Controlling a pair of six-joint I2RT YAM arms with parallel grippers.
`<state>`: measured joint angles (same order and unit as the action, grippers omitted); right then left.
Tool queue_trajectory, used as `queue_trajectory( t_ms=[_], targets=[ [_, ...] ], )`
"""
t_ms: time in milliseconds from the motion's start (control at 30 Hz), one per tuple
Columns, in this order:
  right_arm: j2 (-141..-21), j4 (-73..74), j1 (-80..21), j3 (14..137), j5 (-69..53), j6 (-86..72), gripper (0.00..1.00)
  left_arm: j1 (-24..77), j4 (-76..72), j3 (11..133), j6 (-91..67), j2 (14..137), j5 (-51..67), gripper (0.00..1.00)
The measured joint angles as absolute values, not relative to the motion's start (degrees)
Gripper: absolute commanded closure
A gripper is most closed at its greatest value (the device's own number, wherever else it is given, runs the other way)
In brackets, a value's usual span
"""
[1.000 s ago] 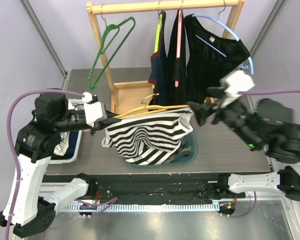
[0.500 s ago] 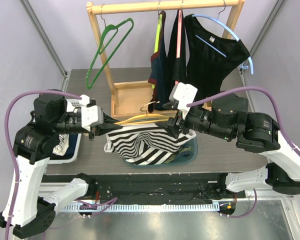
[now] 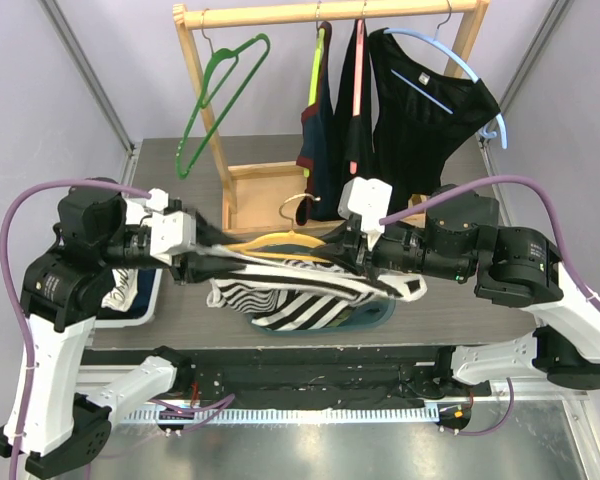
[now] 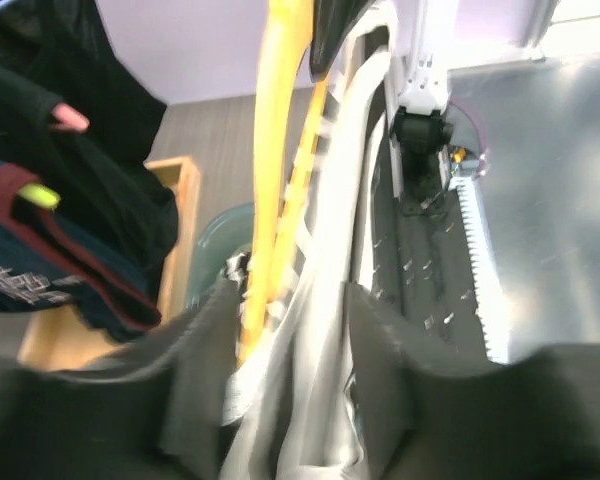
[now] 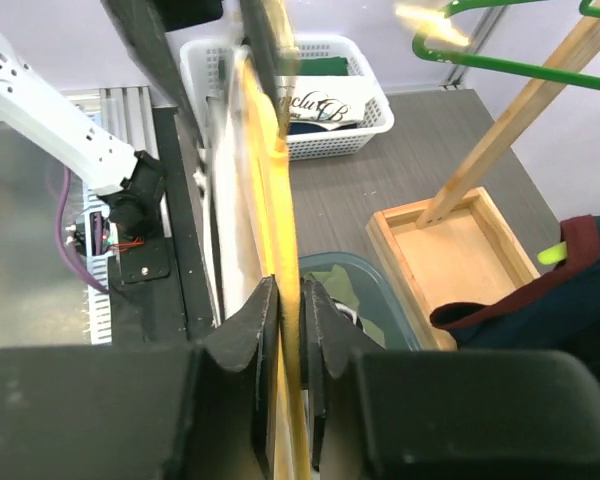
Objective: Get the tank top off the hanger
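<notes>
your right gripper [image 5: 290, 298] is pinched narrow on the yellow hanger [image 5: 268, 150] at its 3 o'clock end. your left gripper [image 4: 290, 295] straddles the 9 o'clock end and a strap, jaws partly apart; whether it grips, you cannot tell. the striped tank top [image 3: 298, 300] sags from the hanger toward 6 o'clock, over the teal bin [image 3: 378, 312].

Green hanger [image 3: 232, 100] and dark garments [image 3: 420, 110] hang on a wooden rack [image 3: 330, 13].
</notes>
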<state>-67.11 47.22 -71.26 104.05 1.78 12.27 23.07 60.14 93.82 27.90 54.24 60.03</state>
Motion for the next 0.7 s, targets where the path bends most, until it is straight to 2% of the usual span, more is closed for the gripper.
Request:
queue_trajectory(
  t_ms=[33,67,133,300,400,533,600,700],
  targets=[
    [-66.96,47.22,-71.29,103.83,1.17,11.79,0.88,23.05,58.41,93.69,26.70,54.22,60.47,0.24],
    [-66.87,47.20,-71.37,103.70,0.60,11.68,0.88,23.07,56.71,93.49,25.08,54.11,60.95,0.22],
    [-66.83,47.18,-71.40,103.37,-0.21,11.16,0.89,23.07,52.42,92.79,20.73,53.82,62.30,0.20],
    [-66.87,47.05,-71.40,102.85,-0.49,10.15,0.91,23.07,44.66,91.29,13.17,53.74,65.58,0.20],
    [-66.87,46.57,-71.40,102.78,-0.84,9.78,0.91,23.07,40.62,89.65,9.69,53.32,67.26,0.25],
    [-67.18,45.58,-71.40,102.61,-1.76,9.15,0.91,23.07,35.79,87.79,6.17,53.76,68.62,0.40],
    [-67.88,44.97,-71.40,102.61,-2.59,8.91,0.91,23.16,33.93,87.53,4.91,54.48,68.93,0.43],
    [-69.65,44.49,-71.40,102.65,-3.66,8.64,0.91,23.31,31.86,87.53,4.16,55.51,69.17,0.53]
  ],
)
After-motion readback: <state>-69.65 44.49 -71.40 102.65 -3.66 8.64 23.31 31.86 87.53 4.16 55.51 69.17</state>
